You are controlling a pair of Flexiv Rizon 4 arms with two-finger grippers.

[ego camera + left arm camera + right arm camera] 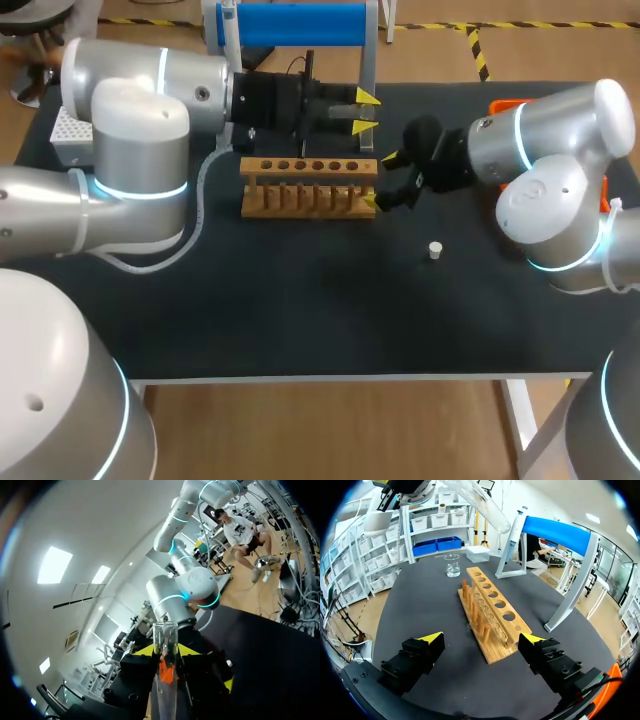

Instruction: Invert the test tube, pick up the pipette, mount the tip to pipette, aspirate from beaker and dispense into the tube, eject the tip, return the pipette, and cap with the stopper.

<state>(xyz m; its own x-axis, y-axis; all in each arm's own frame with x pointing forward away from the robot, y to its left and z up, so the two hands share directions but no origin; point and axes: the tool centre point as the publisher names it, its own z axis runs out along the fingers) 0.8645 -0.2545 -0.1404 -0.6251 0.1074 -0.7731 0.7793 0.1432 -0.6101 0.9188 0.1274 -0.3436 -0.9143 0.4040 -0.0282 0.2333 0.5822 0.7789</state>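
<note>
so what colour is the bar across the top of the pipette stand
bright blue; the cylindrical bar shows best in the head view

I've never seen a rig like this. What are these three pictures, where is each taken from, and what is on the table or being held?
This is a robot with two silver arms at a dark table. The head view looks down from above and behind; each round picture comes from a camera on one arm's wrist, looking along its fingers. Each arm ends in a hand with two yellow-tipped fingers. The left hand is closed on a glass test tube, held above the table. The right hand is open and empty, close to one end of the wooden rack. Also on the table: a small white stopper, a glass beaker, and a pipette hanging on a blue-topped stand.
</note>
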